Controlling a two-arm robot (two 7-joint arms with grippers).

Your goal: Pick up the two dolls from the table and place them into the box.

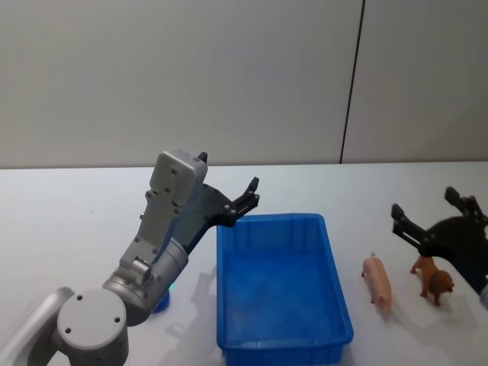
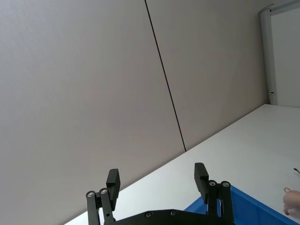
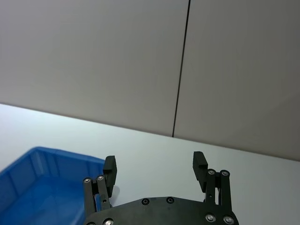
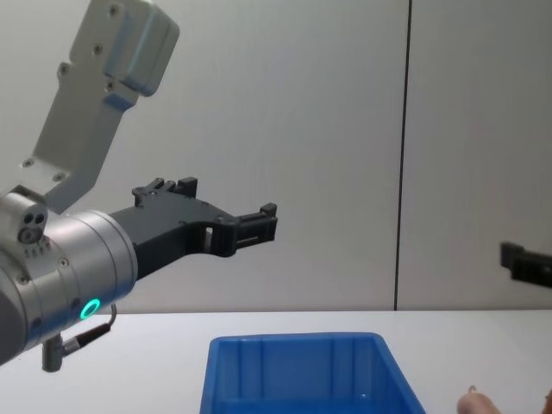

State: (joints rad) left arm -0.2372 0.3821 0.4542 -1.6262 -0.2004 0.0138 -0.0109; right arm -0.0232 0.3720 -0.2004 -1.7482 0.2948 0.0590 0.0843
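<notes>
right gripper (image 1: 425,203) being held open, empty, above orange doll (image 1: 435,280) for grasping; left gripper (image 1: 248,197) being held open, empty, beside box (image 1: 271,219).

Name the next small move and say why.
Probably lower the right gripper onto the orange doll. That gripper hangs open above the table, nearest that doll, which stands beside the pink doll, right of the empty box. The left gripper is raised, open, at the box's far left corner.
</notes>
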